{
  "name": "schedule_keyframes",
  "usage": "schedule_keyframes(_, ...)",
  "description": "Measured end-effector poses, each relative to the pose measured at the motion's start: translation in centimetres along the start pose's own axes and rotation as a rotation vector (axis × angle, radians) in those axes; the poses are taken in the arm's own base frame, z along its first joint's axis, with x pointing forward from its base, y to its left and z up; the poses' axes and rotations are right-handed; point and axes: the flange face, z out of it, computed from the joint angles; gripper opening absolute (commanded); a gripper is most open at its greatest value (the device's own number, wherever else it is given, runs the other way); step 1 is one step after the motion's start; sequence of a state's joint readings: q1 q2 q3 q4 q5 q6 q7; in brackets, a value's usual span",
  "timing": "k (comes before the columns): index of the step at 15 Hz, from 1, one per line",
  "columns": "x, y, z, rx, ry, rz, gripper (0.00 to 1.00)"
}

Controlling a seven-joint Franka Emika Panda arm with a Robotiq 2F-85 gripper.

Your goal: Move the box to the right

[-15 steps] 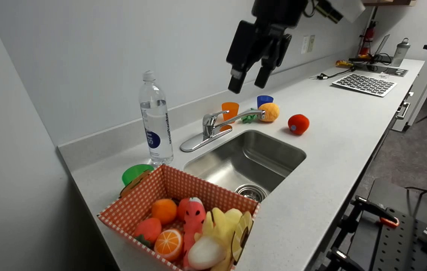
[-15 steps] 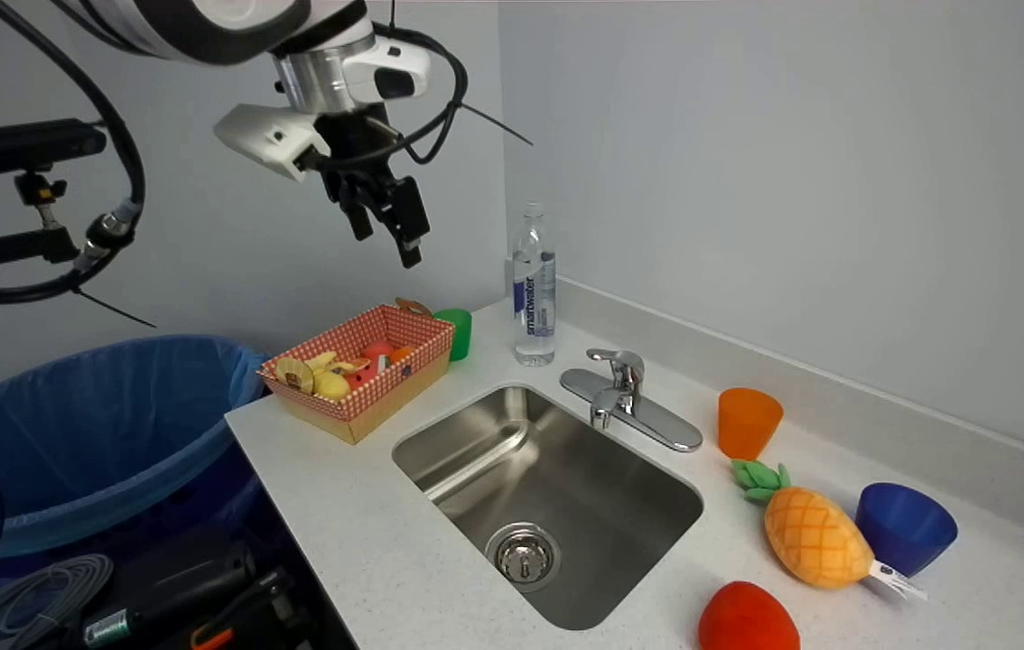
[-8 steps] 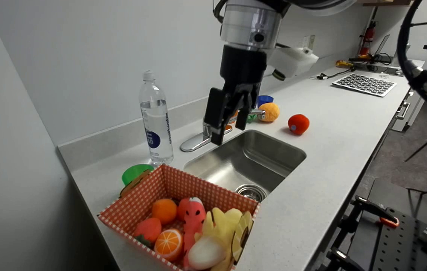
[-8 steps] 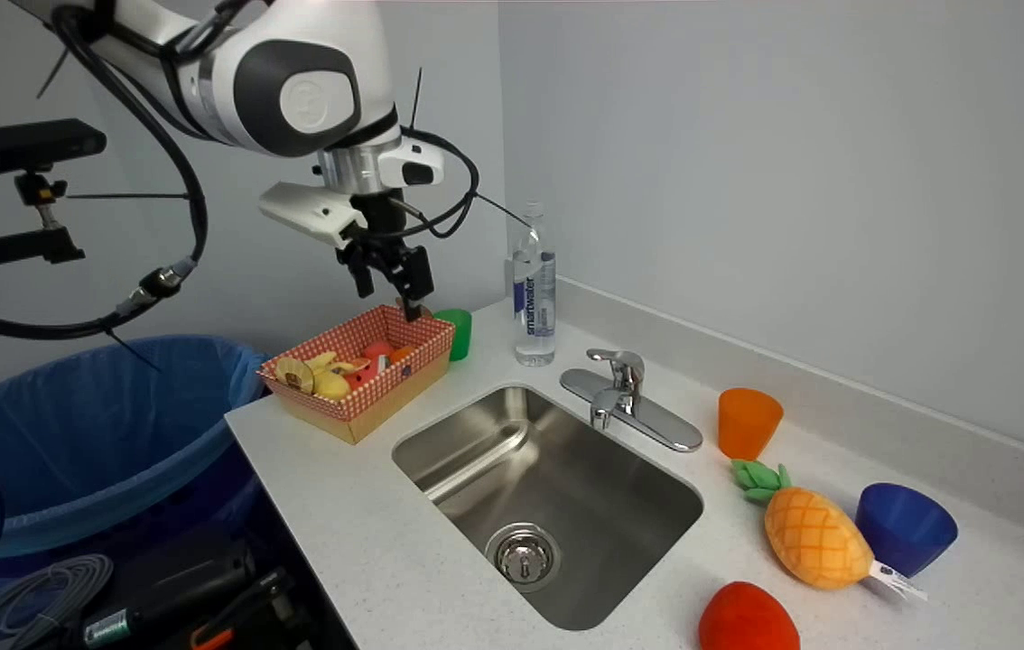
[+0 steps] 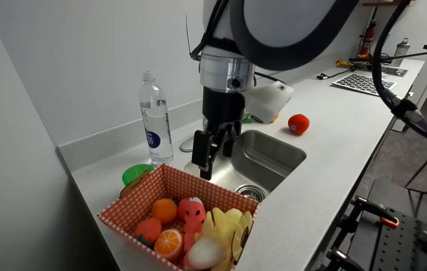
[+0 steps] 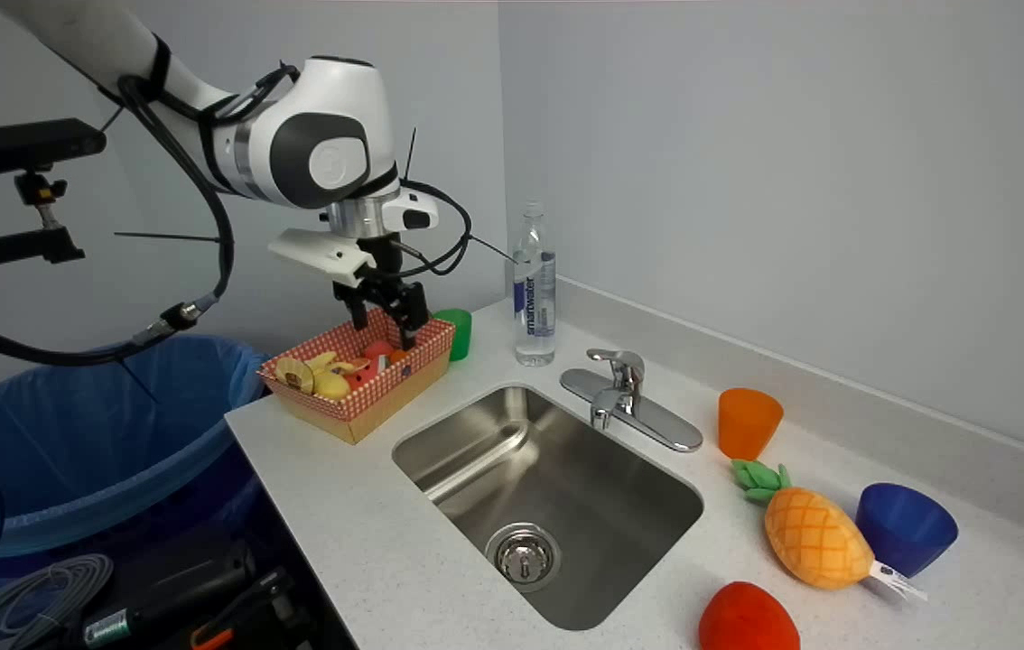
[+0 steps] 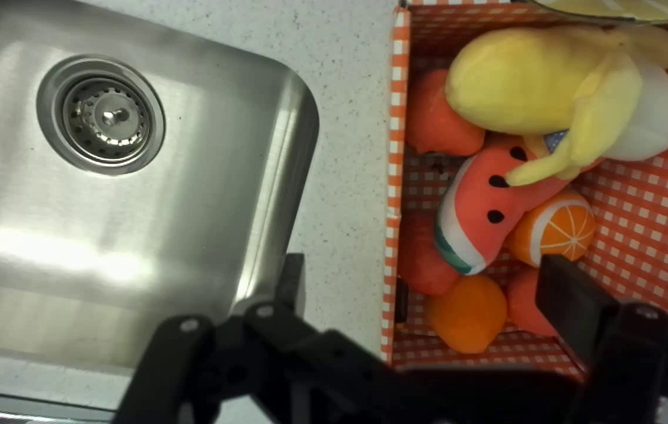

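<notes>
Wrist view — jaws spread wide, here's the box (image 7: 646,229) just beside the sink (image 7: 204,194), its sink-side rim (image 7: 394,194) showing between my fingertips (image 7: 575,303) — lowering astride it looks right.

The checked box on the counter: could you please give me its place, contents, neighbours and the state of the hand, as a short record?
place: checked box on the counter, beside the sink
contents: toy banana, watermelon slice, whole orange, cut orange, among others
neighbours: green cup, upright water bottle
hand: open, holding nothing; box rim appears between its fingers in the wrist view
</notes>
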State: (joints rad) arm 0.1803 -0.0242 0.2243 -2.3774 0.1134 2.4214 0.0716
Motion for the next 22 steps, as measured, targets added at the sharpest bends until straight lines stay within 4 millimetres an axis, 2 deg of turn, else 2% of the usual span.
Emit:
schedule_keyframes(7,0.1,-1.0,4.7,-0.037,-0.034,-0.065,1.0)
schedule_keyframes(8,0.0,-1.0,5.3,-0.04,-0.044,-0.067,0.75)
schedule_keyframes(9,-0.1,-1.0,5.9,-0.044,-0.054,-0.071,0.74)
schedule_keyframes(12,-0.3,-0.9,7.0,-0.054,-0.074,-0.067,0.49)
schedule_keyframes(18,-0.3,-0.6,6.6,-0.052,-0.069,-0.052,0.05)
schedule_keyframes(19,-0.3,-0.7,6.5,-0.048,-0.068,-0.05,0.0)
schedule_keyframes(22,-0.9,-0.9,6.0,-0.034,-0.065,-0.045,0.02)
